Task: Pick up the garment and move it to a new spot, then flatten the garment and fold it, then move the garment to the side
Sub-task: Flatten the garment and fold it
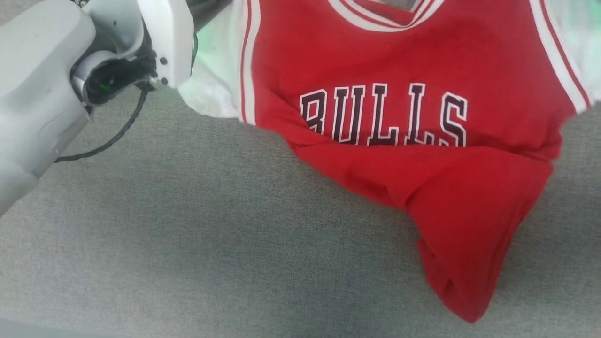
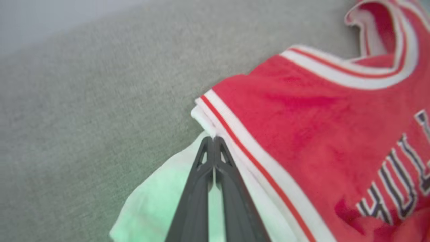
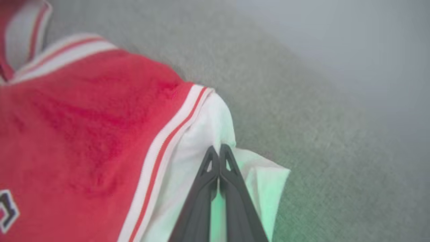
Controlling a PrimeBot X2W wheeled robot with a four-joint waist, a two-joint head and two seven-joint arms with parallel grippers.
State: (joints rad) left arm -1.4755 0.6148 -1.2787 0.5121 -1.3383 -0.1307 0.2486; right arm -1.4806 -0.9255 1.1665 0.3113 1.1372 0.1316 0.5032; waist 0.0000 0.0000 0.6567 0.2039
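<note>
The red jersey (image 1: 422, 94) hangs spread out over the grey fabric surface (image 1: 188, 234). Its crumpled bottom end droops nearest the robot. Above that is the word BULLS (image 1: 382, 115). Farther up, the left claw (image 2: 213, 139) is pinched tight on the white cloth at one shoulder. The right claw (image 3: 219, 148) pinches the white cloth at the other shoulder. The striped neck (image 1: 385, 14) is farthest.
</note>
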